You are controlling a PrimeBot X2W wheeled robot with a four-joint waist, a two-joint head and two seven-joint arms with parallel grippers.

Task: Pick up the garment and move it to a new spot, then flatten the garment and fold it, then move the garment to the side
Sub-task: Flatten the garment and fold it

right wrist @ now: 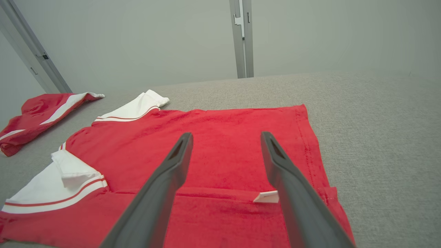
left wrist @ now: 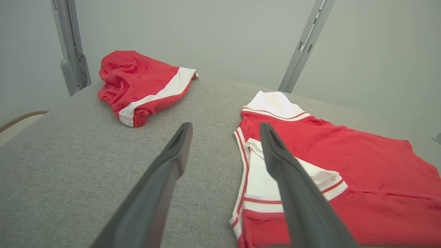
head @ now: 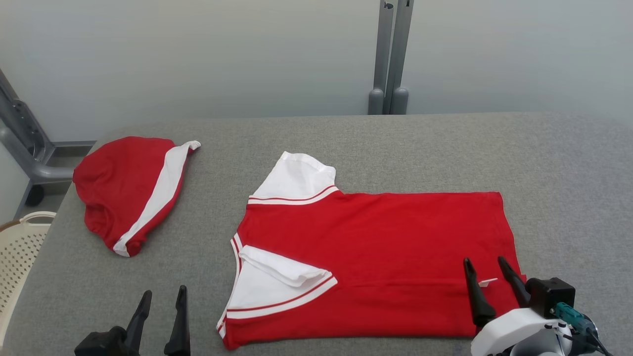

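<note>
Left gripper (head: 164, 291): jaws wide apart, nothing between them. It sits low at the near table edge with its fingers pointing straight ahead, over the bare grey table (head: 445, 148). Can't tell if the tips touch the surface.

Right gripper (head: 483, 260): also wide apart and holding nothing. The white wrist housing is at the near right, and the fingers point ahead, leaning slightly left, over the hem end of the garment. Contact with the fabric can't be judged.

Garment: a red shirt (head: 376, 247) with white sleeves, spread flat on the table.
- It lies directly under and ahead of the right gripper, with the hem corner just to that gripper's right.
- The neck end is just to the right of the left gripper, not under it.
- The near sleeve (head: 277, 287) is folded in onto the body and bunched. The far sleeve (head: 296, 180) sticks out ahead.
- The near long edge looks turned over, with a crease running across beneath the right gripper's fingers.
- A small white tag (head: 487, 282) sits on that crease, between those two fingers.

A second red piece with a white stripe (head: 123, 188) lies bunched ahead and to the left of the left gripper, well apart from the shirt.

Container: a cream perforated basket (head: 15, 257) stands off the table, left of the left gripper and below tabletop level. Just the rim and part of the wall are in frame, so I can't tell what's in it.

A grey metal post (head: 390, 59) stands past the far table edge, ahead between the two grippers.
</note>
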